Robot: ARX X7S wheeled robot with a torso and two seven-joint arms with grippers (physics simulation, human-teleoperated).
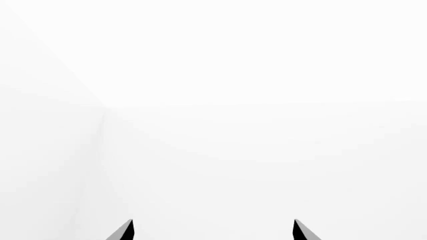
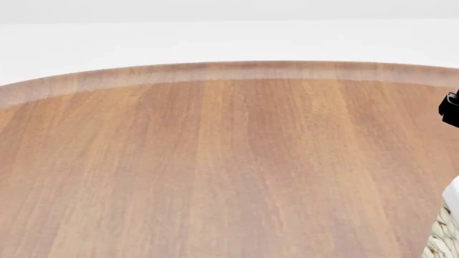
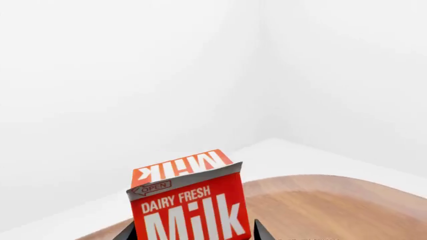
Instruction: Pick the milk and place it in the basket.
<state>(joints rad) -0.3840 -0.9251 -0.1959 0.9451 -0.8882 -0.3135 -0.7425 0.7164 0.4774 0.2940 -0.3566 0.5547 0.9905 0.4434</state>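
Milk, the red gable-top carton (image 3: 190,200), sits clamped upright in your right pincer (image 3: 193,231) above the brown wooden table (image 2: 215,172), with the cream woven basket (image 2: 443,236) just near-right below.

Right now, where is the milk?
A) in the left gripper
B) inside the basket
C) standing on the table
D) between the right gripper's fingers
D: the right wrist view shows the milk between the right gripper fingers, with the table behind it.
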